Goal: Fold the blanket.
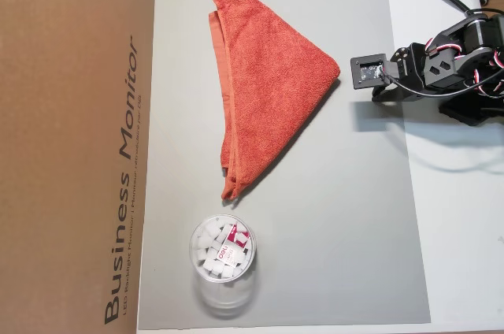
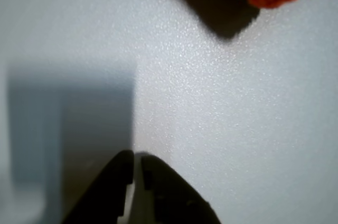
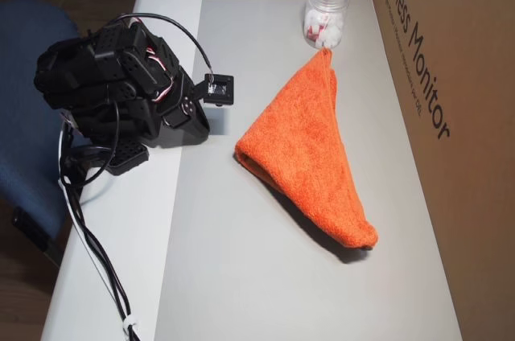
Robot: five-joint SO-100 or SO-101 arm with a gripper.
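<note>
Closed on nothing, the gripper (image 2: pixel 136 168) sits just right of the blanket (image 1: pixel 268 82), whose loose triangle could unfold if bumped.

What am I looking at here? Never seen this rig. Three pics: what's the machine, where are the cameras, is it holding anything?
It is a small black robot arm on a table, with a two-finger pincer at its tip. Two pictures come from fixed cameras looking down from opposite sides. The blurry close-up comes from a camera riding on the arm's wrist, looking past the pincer fingers at the grey mat.

On the mat lies an orange-red blanket, already folded into a triangle. Beside one of its corners stands a clear jar of small white pieces. A brown cardboard box marked "Business Monitor" runs along one side.

The pincer holds nothing: its fingers are nearly together over bare mat, just short of the blanket's nearest corner.
</note>
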